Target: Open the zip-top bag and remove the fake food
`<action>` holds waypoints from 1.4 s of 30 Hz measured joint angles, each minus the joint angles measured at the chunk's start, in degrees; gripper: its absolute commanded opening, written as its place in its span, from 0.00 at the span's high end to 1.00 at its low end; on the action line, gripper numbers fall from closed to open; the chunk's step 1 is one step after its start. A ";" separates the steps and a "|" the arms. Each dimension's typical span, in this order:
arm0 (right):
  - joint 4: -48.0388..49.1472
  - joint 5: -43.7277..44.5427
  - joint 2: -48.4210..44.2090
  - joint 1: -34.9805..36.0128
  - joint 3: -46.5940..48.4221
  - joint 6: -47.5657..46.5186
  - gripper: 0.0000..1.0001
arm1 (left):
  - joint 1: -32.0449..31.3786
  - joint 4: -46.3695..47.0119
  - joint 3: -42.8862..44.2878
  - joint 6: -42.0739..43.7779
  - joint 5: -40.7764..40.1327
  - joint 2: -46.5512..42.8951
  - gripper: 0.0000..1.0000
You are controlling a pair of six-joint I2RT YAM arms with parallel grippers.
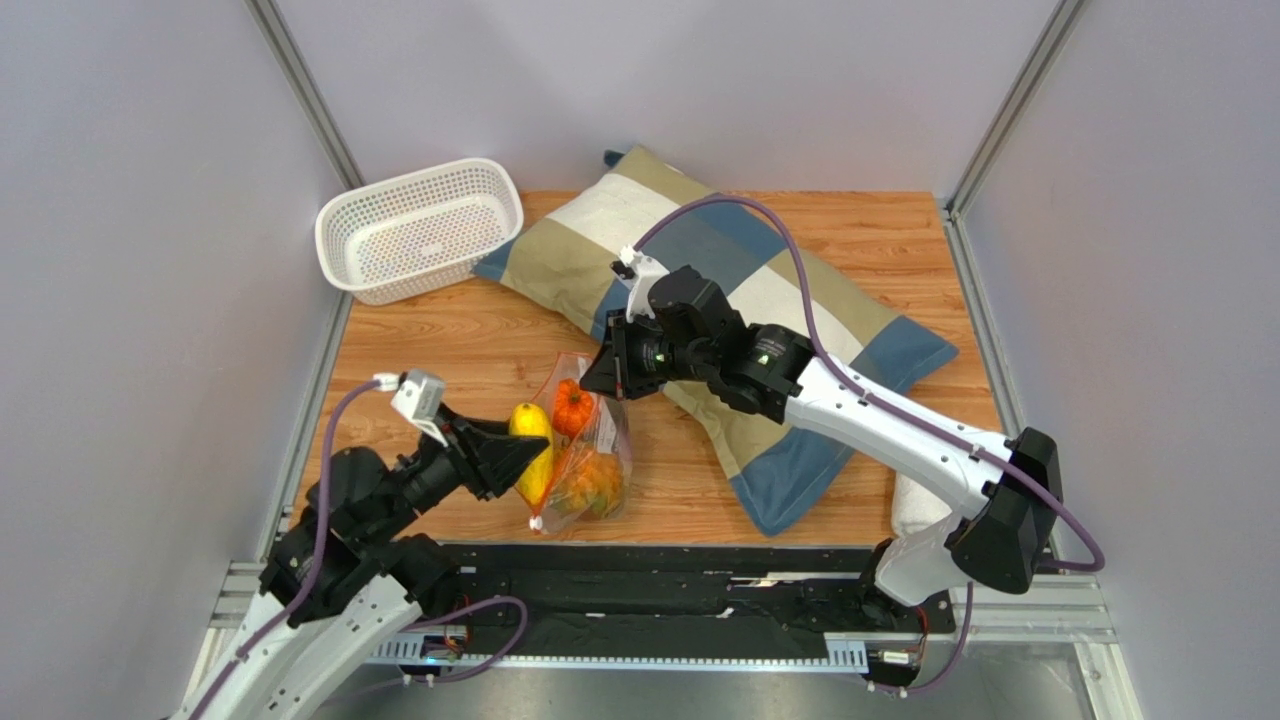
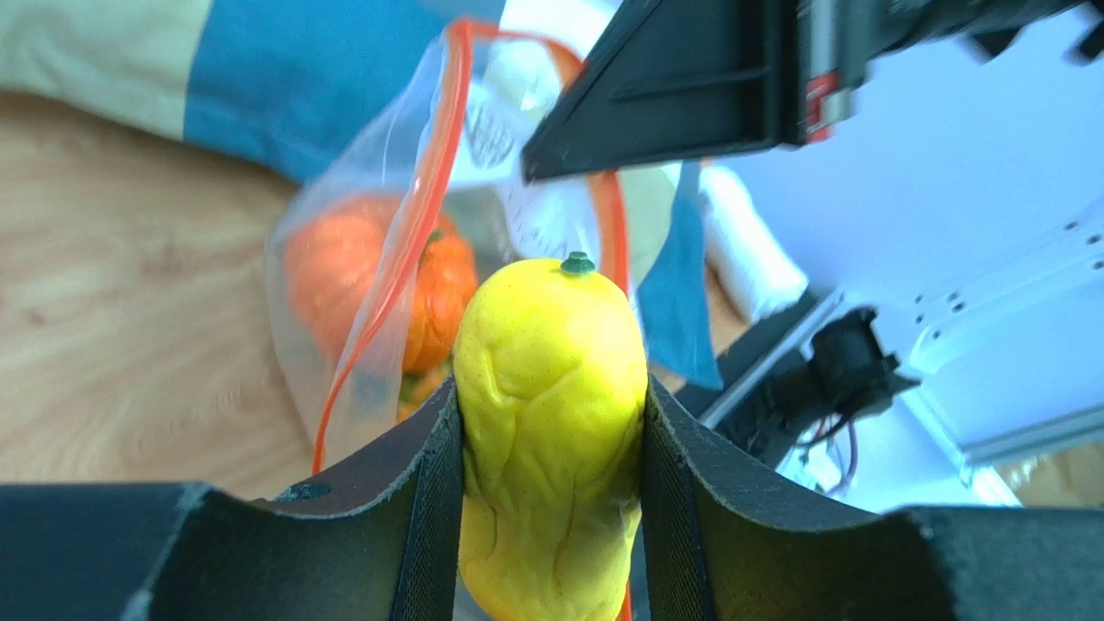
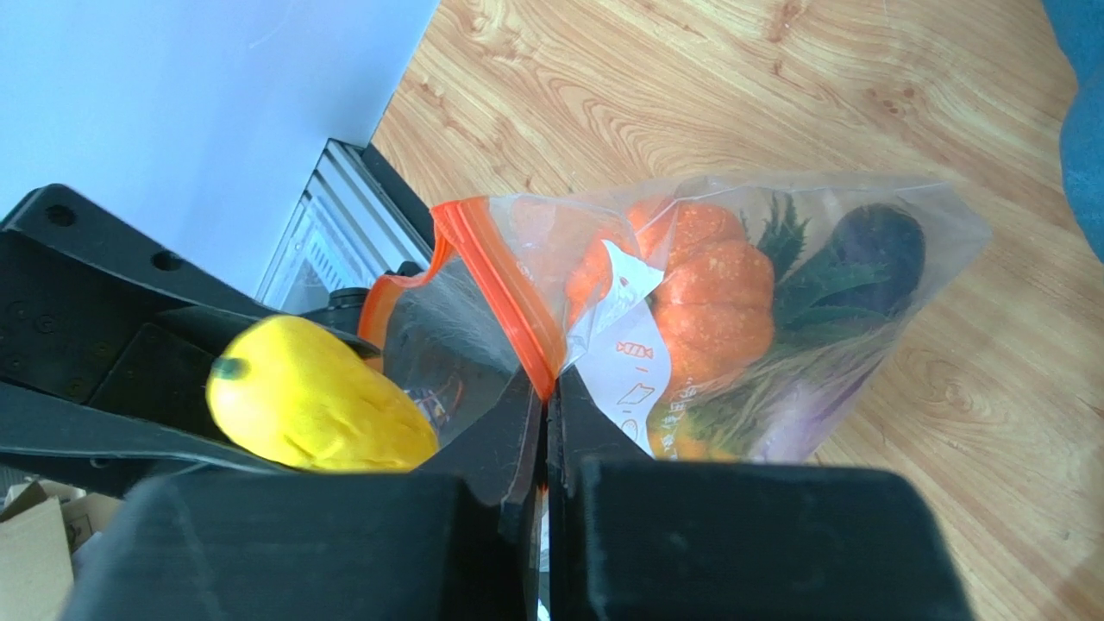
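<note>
Left wrist view: the yellow piece (image 2: 551,446) of fake food, long axis across the fingers with its stem tip up, sits clamped in the left gripper (image 2: 550,395) at the mouth of the zip-top bag (image 2: 350,298). Whether it has cleared the rim cannot be told. The right gripper (image 3: 547,395) is pinched on the zip strip (image 3: 499,291), lifting the mouth off the wooden bench (image 1: 451,345). Withdrawal likely runs back toward the left arm. The pillow (image 1: 842,300) and white basket (image 1: 421,225) lie beyond the bag.
</note>
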 measured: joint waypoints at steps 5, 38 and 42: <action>2.16 1.38 -0.09 0.00 -2.89 1.01 1.00 | -0.02 9.16 -8.26 -1.29 -7.17 -10.45 1.00; 2.73 -1.97 -1.09 -0.35 -5.35 -3.21 1.00 | 43.01 20.26 67.91 6.10 -8.07 106.57 1.00; 2.25 -2.08 -1.68 -0.35 -5.64 -3.41 1.00 | 44.48 21.70 76.52 6.21 -4.72 117.57 1.00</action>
